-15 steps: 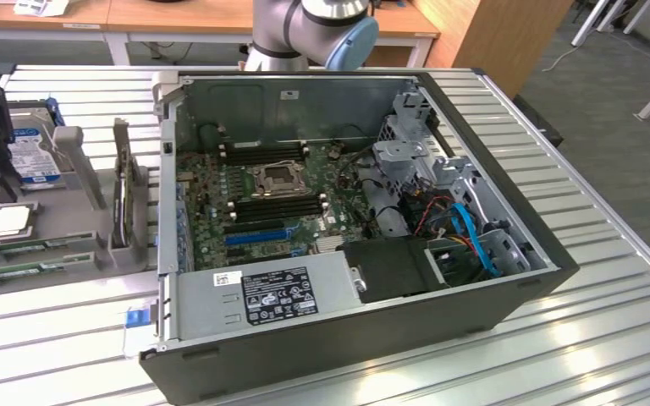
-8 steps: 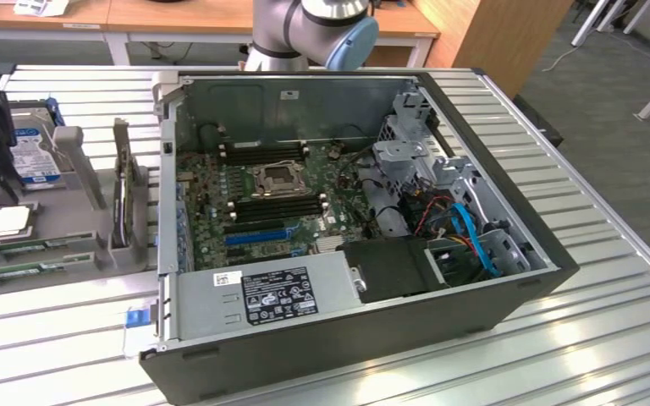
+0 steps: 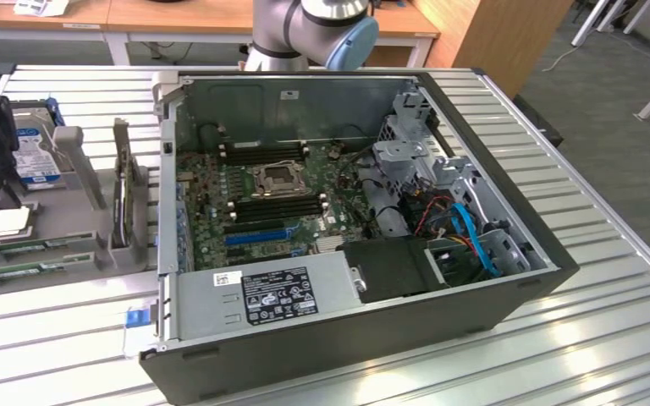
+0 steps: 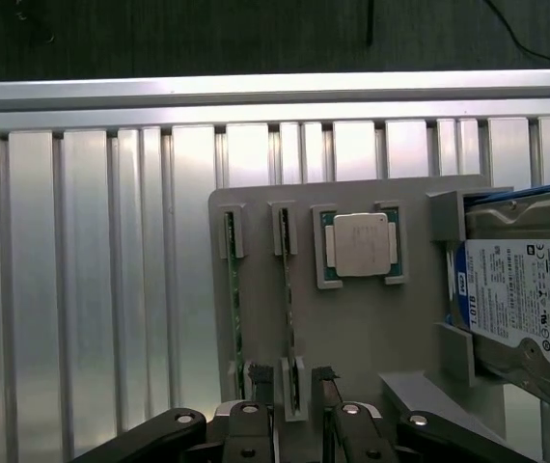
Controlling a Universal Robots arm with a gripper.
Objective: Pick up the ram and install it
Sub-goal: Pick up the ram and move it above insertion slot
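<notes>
**Wrist and exterior views: pincer over the parts holder.**

In the wrist view you see the pincer (image 4: pixel 290 386) standing wide. One of its dark fingers (image 4: pixel 259 379) lies on each side of the ram (image 4: pixel 288 309), with a gap on both sides, so nothing is held.

The ram stands on edge in a slot of the grey holder (image 4: pixel 371 338). It is a thin green stick running away from the pincer. A second stick (image 4: pixel 232 309) stands parallel in the next slot, on the side away from the CPU (image 4: pixel 360 243). The CPU lies flat in its own recess, just beside the ram. The hard drive (image 4: pixel 516 299), with a blue and white label, is held between blocks at the far edge of the holder, beyond the CPU.

The holder rests on the ribbed metal table (image 4: pixel 82 289).

In the exterior view you find the holder at the exterior view's left, with the dark pincer poised above it. To its right lies the open case (image 3: pixel 359 347), well apart from the ram. Inside the case the motherboard (image 3: pixel 268 203) faces up, with long black slots (image 3: pixel 263 152) on either side of the processor socket. The base of the arm (image 3: pixel 314 25) rises behind the case.
</notes>
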